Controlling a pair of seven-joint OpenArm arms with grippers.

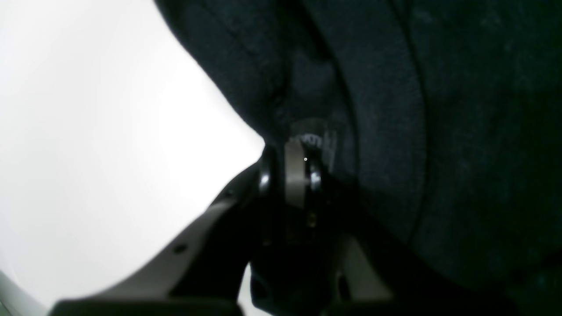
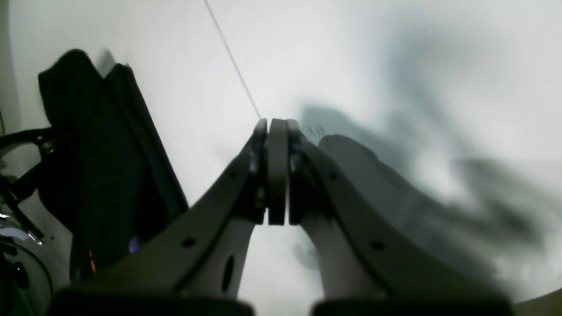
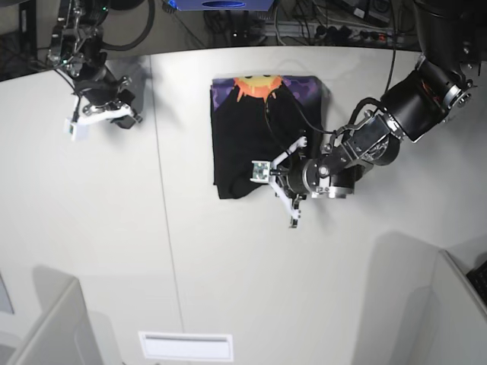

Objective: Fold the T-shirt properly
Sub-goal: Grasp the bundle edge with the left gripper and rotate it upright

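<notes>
The T-shirt lies folded into a black rectangle at the back middle of the white table, with its purple, orange and yellow print showing along the far edge. My left gripper sits at the fold's near right corner. In the left wrist view the left gripper is shut on the T-shirt, pinching the cloth's edge beside a small pale label. My right gripper hovers far left of the shirt. Seen from the right wrist, the right gripper is shut on nothing, and the T-shirt shows at the left.
A thin seam runs front to back across the table, left of the shirt. Cables and gear crowd behind the far edge. Grey partitions stand at the near left and near right. A white label lies near the front edge.
</notes>
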